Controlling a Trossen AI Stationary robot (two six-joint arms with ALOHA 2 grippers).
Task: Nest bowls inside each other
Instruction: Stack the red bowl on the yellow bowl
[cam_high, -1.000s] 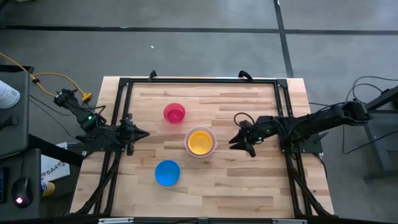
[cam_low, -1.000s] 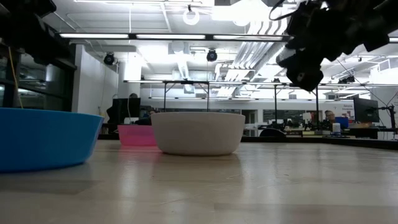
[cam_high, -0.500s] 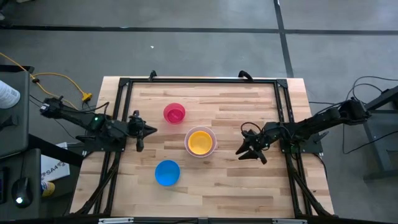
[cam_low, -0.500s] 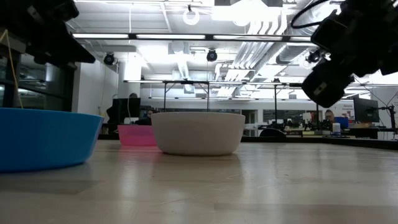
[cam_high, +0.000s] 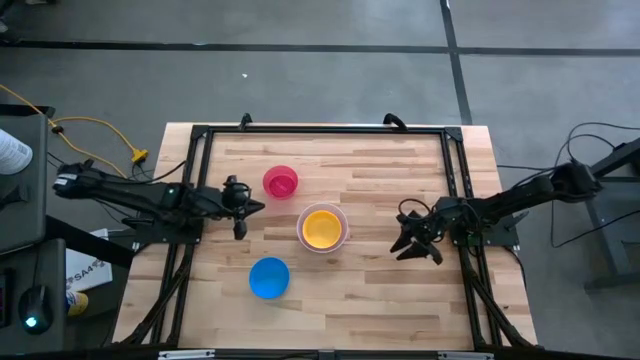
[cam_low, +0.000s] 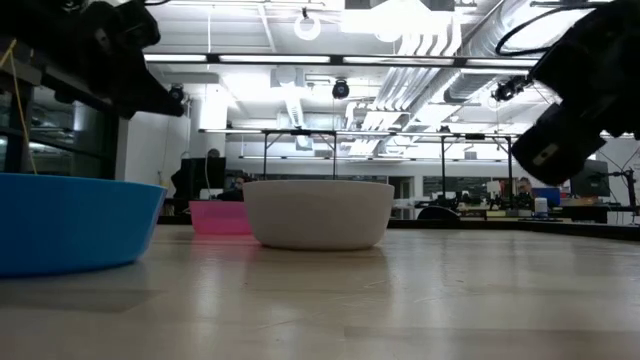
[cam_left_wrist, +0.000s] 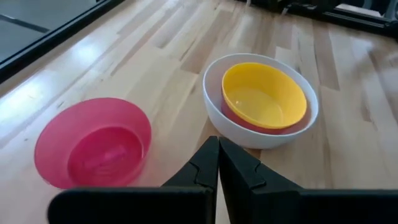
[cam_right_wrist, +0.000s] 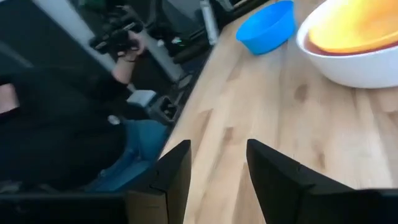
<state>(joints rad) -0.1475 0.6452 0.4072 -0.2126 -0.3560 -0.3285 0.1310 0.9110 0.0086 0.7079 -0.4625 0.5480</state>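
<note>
A white bowl (cam_high: 322, 228) sits mid-table with a yellow bowl (cam_left_wrist: 264, 93) nested in it. A reddish rim (cam_left_wrist: 244, 123) shows under the yellow one. A pink-red bowl (cam_high: 281, 182) rests on its base farther back and to the left. A blue bowl (cam_high: 268, 278) rests nearer the front. My left gripper (cam_high: 262, 207) hovers shut, in the air to the left of the pink-red bowl (cam_left_wrist: 93, 146) and the white bowl (cam_left_wrist: 261, 134). My right gripper (cam_high: 401, 243) hangs open to the right of the white bowl, clear of it, with nothing between its fingers (cam_right_wrist: 171, 171).
A black frame (cam_high: 320, 130) runs round the wooden tabletop. Bare wood lies right of the white bowl and along the near edge. Beyond the table's near left side a person in dark clothes (cam_right_wrist: 56, 124) shows in the right wrist view.
My left gripper has swung toward the table's right, from the left edge to a spot beside the pink-red and white bowls, staying shut. My right gripper has drawn back from the white bowl toward the right edge and sunk lower, staying open. The bowls have not moved.
</note>
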